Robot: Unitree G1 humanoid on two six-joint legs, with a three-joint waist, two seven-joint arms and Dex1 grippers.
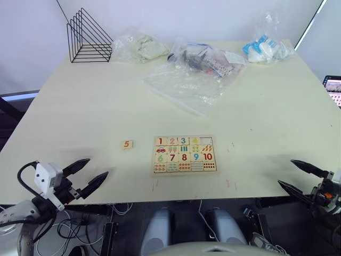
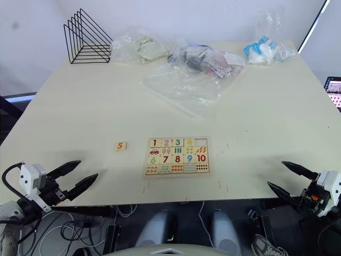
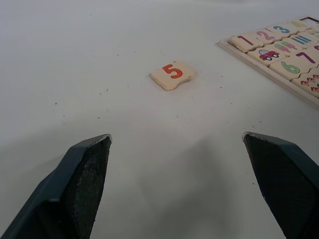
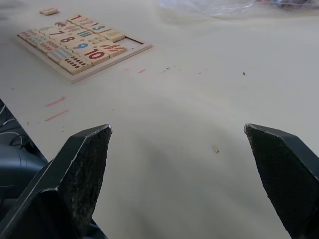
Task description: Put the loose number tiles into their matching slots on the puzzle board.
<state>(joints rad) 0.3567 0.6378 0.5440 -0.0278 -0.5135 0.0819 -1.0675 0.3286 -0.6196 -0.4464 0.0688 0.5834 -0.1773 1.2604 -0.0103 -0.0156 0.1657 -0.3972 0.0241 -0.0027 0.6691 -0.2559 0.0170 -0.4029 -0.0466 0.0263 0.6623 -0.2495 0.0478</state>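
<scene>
From the head camera, a flat wooden puzzle board (image 1: 184,154) with coloured number tiles lies near the front edge of the cream table (image 1: 96,106), about midway along it. Its slot at the far right of the top row is empty. A small loose wooden tile with a red 5 (image 1: 127,144) lies just beside the board's left side, apart from it. The left end effector (image 1: 88,174) hovers at the front left corner with its two black fingers spread; the right end effector (image 1: 301,176) hovers at the front right corner, fingers likewise spread. Along the back edge stand a black wire rack (image 1: 88,37) and several clear plastic bags (image 1: 192,69) with contents.

In the left wrist view, the 5 tile (image 3: 173,74) lies flat on the table ahead of the parted fingers (image 3: 82,184), the board's corner (image 3: 279,50) beside it.

In the right wrist view, the board (image 4: 79,47) sits well ahead of the spread fingers (image 4: 75,179), with the 5 tile (image 4: 49,11) beyond it.
</scene>
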